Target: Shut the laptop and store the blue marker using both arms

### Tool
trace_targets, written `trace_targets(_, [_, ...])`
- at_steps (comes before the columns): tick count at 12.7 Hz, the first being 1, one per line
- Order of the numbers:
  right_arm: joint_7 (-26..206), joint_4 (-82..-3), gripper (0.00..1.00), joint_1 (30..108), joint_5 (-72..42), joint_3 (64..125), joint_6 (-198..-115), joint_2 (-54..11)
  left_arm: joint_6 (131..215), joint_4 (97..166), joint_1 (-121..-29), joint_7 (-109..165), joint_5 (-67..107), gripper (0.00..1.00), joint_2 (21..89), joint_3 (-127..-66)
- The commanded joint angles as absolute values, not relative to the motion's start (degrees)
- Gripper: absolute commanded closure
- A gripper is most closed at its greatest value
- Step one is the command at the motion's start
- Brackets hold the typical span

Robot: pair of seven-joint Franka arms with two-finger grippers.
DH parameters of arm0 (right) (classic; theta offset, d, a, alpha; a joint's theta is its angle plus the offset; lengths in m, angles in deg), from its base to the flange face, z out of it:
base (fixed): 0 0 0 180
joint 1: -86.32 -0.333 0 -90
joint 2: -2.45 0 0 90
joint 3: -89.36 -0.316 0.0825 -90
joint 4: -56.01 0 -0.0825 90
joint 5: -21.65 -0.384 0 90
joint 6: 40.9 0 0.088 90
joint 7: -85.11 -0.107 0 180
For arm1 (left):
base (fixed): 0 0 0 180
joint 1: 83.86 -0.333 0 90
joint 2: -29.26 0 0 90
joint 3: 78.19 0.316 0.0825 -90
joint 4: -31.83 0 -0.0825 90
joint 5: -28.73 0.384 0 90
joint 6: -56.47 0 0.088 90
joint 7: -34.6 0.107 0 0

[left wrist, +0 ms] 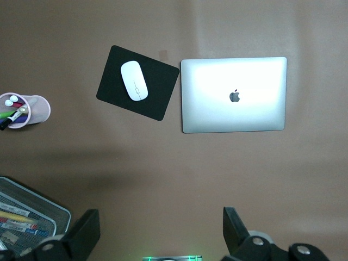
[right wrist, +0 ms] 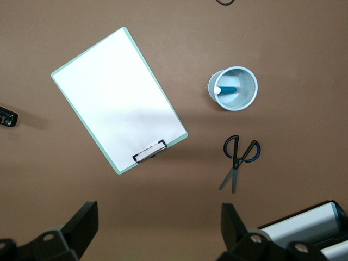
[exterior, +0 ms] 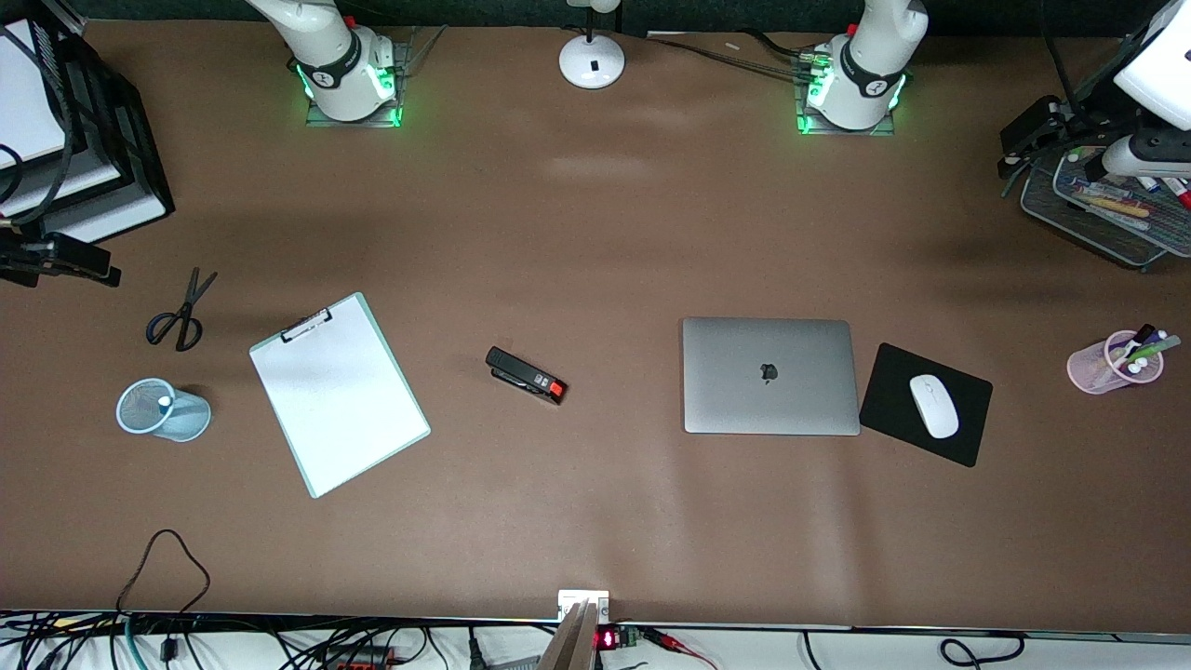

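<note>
The silver-grey laptop [exterior: 768, 375] lies shut on the table, apple logo up, toward the left arm's end; it also shows in the left wrist view [left wrist: 234, 95]. The blue marker [right wrist: 229, 89] stands in a pale-blue mesh cup [right wrist: 251, 87] toward the right arm's end, its whitish cap end [exterior: 165, 402] up. My left gripper [left wrist: 160, 234] is open and empty, high over bare table by its base. My right gripper [right wrist: 157, 228] is open and empty, high over bare table by its base. Both grippers show in the front view.
A black mouse pad [exterior: 968, 419] with a white mouse [exterior: 933, 406] lies beside the laptop. A pink cup [exterior: 1089, 368] of mixed markers and a mesh tray [exterior: 1107, 233] stand at the left arm's end. A stapler [exterior: 526, 375], clipboard [exterior: 340, 395] and scissors [exterior: 181, 316] lie between.
</note>
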State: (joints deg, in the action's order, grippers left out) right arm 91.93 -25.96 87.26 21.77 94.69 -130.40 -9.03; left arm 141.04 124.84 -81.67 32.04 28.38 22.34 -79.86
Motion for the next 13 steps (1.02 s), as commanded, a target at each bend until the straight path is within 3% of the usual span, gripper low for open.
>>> trace_targets(1, [90.3, -34.5, 0.0, 88.0, 21.0, 94.6, -133.8, -2.9, 141.5, 126.1, -82.0, 33.5, 28.3, 0.0, 21.1, -80.1])
trace_targets(5, [87.6, -40.1, 0.0, 87.8, 21.6, 94.5, -136.4, 1.5, 141.5, 126.1, -82.0, 33.5, 28.3, 0.0, 21.0, -80.1])
trace_targets(13, [88.3, -39.3, 0.0, 87.6, 21.7, 94.1, -134.3, 3.2, 141.5, 126.1, -82.0, 33.5, 28.3, 0.0, 20.9, -80.1])
